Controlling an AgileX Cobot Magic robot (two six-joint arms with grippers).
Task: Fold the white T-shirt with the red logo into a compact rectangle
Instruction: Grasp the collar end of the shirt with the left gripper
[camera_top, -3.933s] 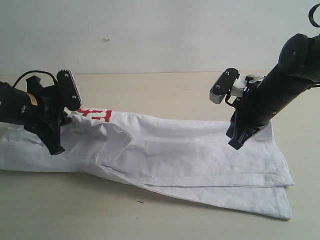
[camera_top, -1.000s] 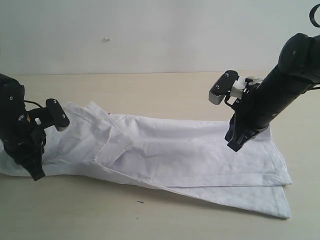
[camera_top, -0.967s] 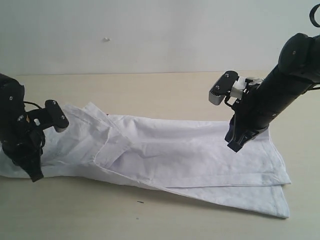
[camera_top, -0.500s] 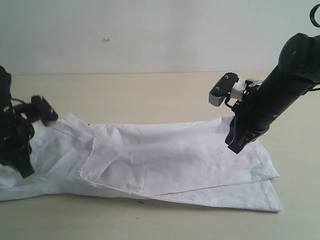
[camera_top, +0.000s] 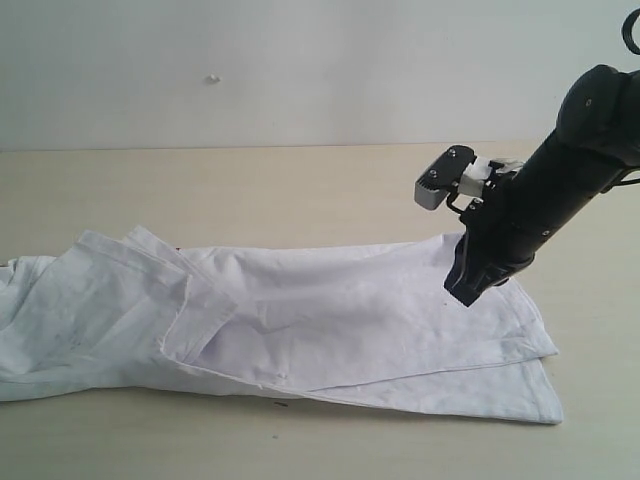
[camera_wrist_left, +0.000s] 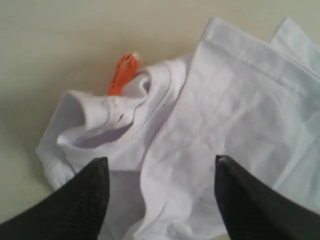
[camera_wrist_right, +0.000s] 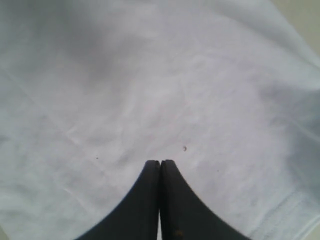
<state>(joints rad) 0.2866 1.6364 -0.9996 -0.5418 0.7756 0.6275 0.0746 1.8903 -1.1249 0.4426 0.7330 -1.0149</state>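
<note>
1. fabric of the white t-shirt (camera_top: 320, 310) lies on the pale table (camera_top: 300, 180) as a long, wrinkled band of overlapping layers. one folded flap (camera_top: 200, 320) sits on top near the middle of the shirt.
2. the right gripper (camera_top: 466, 290) hangs over the shirt's hem end, with its tip down at the cloth. the top layer's far edge rises toward it there.
3. in the right wrist view its two dark fingers (camera_wrist_right: 150, 200) are pressed flat together, with only a thin seam between them and white cloth all around the tip. no cloth is caught in that seam.
4. the left gripper (camera_wrist_left: 160, 160) is over the shirt's other end, by the bunched ribbed collar (camera_wrist_left: 150, 95). its fingers (camera_wrist_left: 85, 200) are spread wide with nothing between them, and wrinkled cloth shows in the gap.
5. the orange neck tag (camera_wrist_left: 121, 75) sticks out from the collar's edge, just against the bare table.
</note>
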